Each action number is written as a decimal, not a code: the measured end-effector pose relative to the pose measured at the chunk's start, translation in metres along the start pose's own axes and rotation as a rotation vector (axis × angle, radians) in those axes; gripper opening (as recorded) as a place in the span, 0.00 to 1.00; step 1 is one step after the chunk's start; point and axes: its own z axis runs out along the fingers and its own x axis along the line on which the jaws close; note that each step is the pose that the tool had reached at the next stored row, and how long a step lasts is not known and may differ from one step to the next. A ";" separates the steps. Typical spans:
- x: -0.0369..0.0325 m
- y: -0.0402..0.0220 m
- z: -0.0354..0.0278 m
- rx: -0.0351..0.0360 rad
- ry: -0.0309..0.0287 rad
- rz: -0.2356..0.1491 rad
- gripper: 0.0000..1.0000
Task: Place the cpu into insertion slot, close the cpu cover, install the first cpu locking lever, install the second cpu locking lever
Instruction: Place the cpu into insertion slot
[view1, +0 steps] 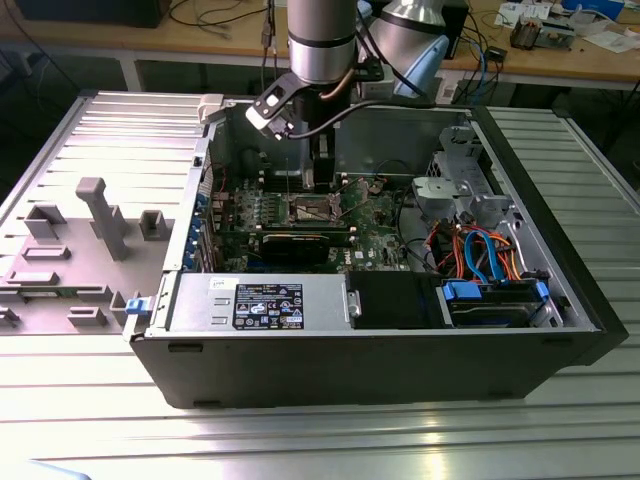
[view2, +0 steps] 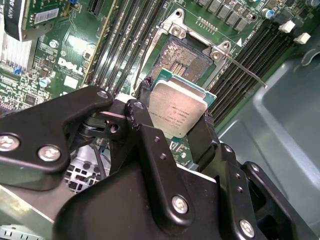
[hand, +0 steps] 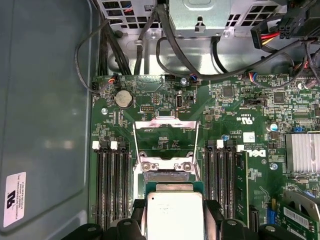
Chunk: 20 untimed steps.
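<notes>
1. Exterior view: the arm reaches down into the open computer case, which stands mid-bench. The claw hangs right above the insertion slot on the green board, close over it but not down on it.
2. Second wrist view: here's the grip. The claw is closed on the cpu, with fingers pinching two opposite edges and the silver top facing up. The insertion slot lies bare just beyond the chip, pin grid exposed. One locking lever is swung out, clear of the socket.
3. First wrist view: the cpu sits in the claw. The cpu cover stands flipped open ahead of it, between the banks of memory slots.
4. My call: step one, the placing, is in hand and nothing is seated yet. Setting the chip down calls for squaring its edges to the socket rim, then a gentle, flat descent, because those pins won't forgive a skewed landing.
</notes>
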 end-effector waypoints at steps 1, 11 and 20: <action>0.0000 0.0000 0.0002 -0.0002 0.0051 0.000 0.55; -0.0005 -0.0009 0.0134 -0.0007 0.0091 0.001 0.55; -0.0006 -0.0012 0.0177 -0.0007 0.0184 0.000 0.55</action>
